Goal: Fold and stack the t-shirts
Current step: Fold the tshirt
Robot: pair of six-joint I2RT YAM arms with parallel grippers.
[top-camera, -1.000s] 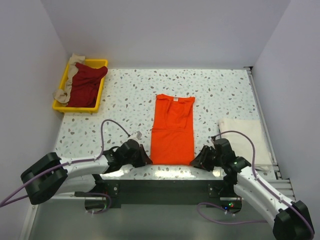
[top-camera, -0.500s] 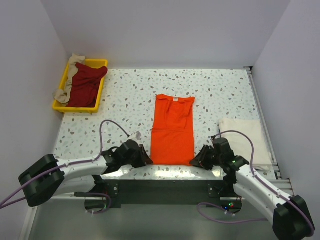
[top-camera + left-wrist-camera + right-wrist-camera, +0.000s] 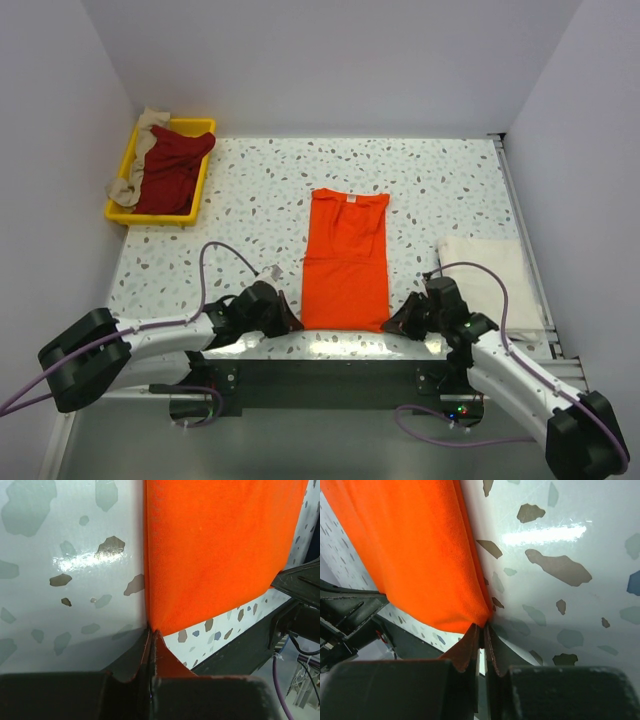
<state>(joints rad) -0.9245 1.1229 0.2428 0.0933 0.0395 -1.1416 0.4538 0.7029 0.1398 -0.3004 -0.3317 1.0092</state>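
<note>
- The orange t-shirt [image 3: 346,260] lies flat on the speckled table [image 3: 440,190], folded into a long narrow strip, with its collar and small white tag [image 3: 351,199] at the end away from the arms
- The left gripper [image 3: 151,634] sits at the near left corner of the orange t-shirt, low against the table; its jaws are pressed together with a fold of the orange hem pinched between them
- The right gripper [image 3: 481,630] sits at the near right corner of the orange t-shirt, also low; its jaws are closed on the hem corner there, and the cloth bunches into a small point where it enters them
- Between the two corners the near hem runs straight along the table's near edge, and the cloth is smooth beyond it
- A cream-white t-shirt [image 3: 492,275] lies folded flat to the right of the orange t-shirt, apart from it
- A yellow tray [image 3: 205,160] stands well off to the far left of the orange t-shirt; a crumpled dark red t-shirt [image 3: 172,165] fills it, and a beige t-shirt [image 3: 150,120] hangs over its far left rim
</note>
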